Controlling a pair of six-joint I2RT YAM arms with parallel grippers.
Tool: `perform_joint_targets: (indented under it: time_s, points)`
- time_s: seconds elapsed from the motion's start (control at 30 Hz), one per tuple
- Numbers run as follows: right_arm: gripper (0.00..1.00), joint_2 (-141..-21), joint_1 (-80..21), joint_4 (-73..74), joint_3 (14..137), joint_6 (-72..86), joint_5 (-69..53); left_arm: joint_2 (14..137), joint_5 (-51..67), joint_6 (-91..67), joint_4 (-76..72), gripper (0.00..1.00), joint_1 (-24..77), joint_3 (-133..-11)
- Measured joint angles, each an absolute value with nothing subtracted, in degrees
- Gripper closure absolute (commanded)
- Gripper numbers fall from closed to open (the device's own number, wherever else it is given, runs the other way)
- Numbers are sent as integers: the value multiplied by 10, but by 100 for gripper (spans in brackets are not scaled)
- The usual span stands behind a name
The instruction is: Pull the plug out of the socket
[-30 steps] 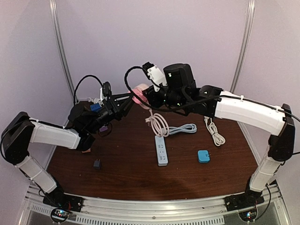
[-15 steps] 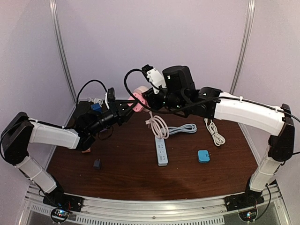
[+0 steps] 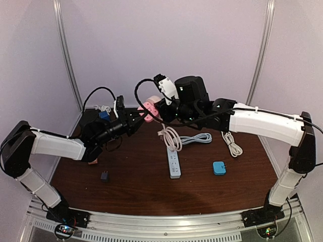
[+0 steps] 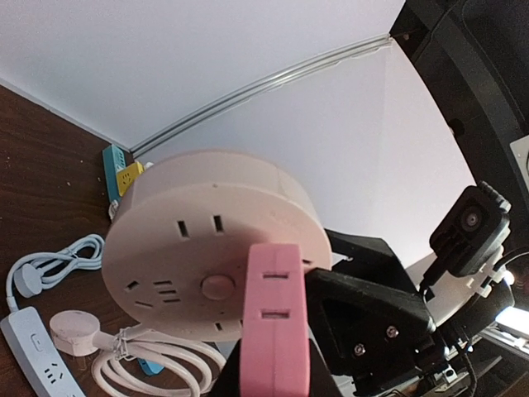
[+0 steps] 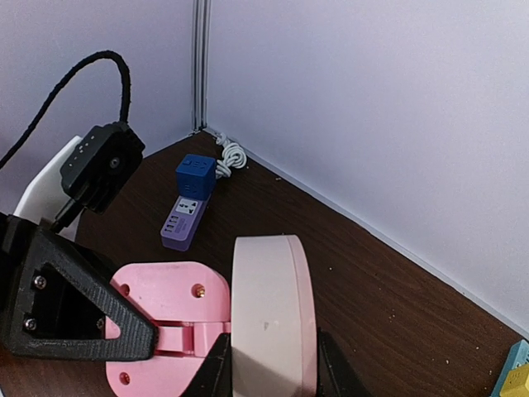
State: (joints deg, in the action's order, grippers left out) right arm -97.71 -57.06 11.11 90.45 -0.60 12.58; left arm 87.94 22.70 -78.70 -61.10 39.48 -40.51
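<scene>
Left gripper (image 3: 136, 117): its jaws have narrowed over the last second and now seem clamped on the plug, though your wrist view shows little of the fingers.
Pink rectangular plastic plug (image 4: 275, 322): raised above the table, not yet out of the socket face.
Round pale-pink plastic socket disc (image 4: 198, 240): held up on edge.
Right gripper (image 5: 271, 364): closed on the disc's rim, unchanged.
Meaning: both ends look gripped, so you're likely ready to pull them apart.
</scene>
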Motion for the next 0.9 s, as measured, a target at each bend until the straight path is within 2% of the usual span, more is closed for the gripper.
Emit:
perform_joint_targets:
  time_s: [0.33, 0.53, 0.9]
  points:
    - [100, -967, -562, 39, 827, 6, 125, 879, 223, -814, -564, 100, 397, -401]
    - [100, -966, -539, 11, 794, 56, 73, 870, 220, -820, -508, 100, 399, -401]
    - [100, -994, -402, -47, 798, 185, 27, 789, 222, -790, -362, 100, 390, -401]
